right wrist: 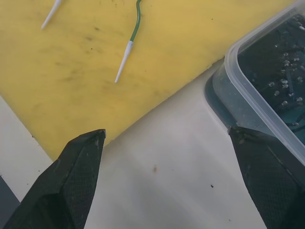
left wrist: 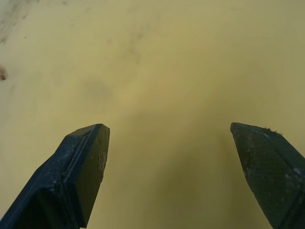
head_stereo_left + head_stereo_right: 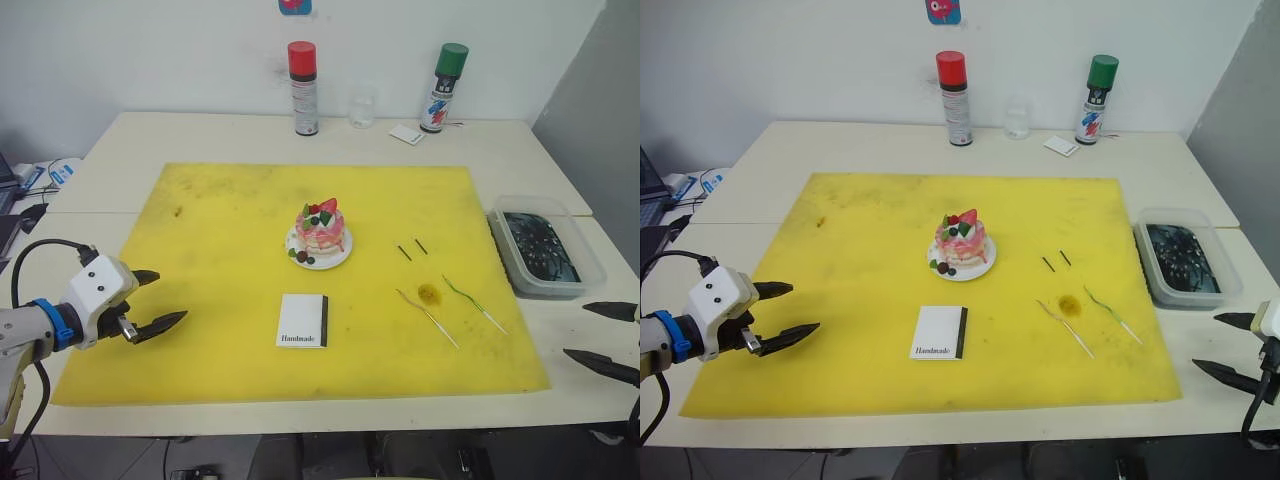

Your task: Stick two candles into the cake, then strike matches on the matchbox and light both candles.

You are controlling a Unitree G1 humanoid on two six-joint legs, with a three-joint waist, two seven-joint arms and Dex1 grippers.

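We are looking at a task that is not yet begun. The cake [image 3: 320, 233] is sitting on its white plate near the middle of the yellow mat [image 3: 200, 230], and nothing is standing in its top apart from the strawberry and decorations. The 2 candles are lying flat on the mat, to the right of the cake and nearer to us: the pinkish candle [image 3: 427, 317] beside a dark stain, the greenish candle [image 3: 475, 304] just to the right of it. The 2 matches [image 3: 412, 249] are resting unlit a little beyond the candles, close to each other. The matchbox [image 3: 303, 320] is lying flat in front of the cake, its black strip facing right.

We are holding our left gripper [image 3: 158, 300] over the left edge of the mat, fingers spread apart and gripping nothing. Our right gripper [image 3: 600, 340] is hovering over the bare table [image 3: 560, 390] just off the mat's right edge, beside a clear plastic tub [image 3: 545, 250], its fingers also wide apart and empty, the greenish candle lying nearest to it.

So all steps are remaining, as we are judging it: planting both candles, striking matches, lighting each wick
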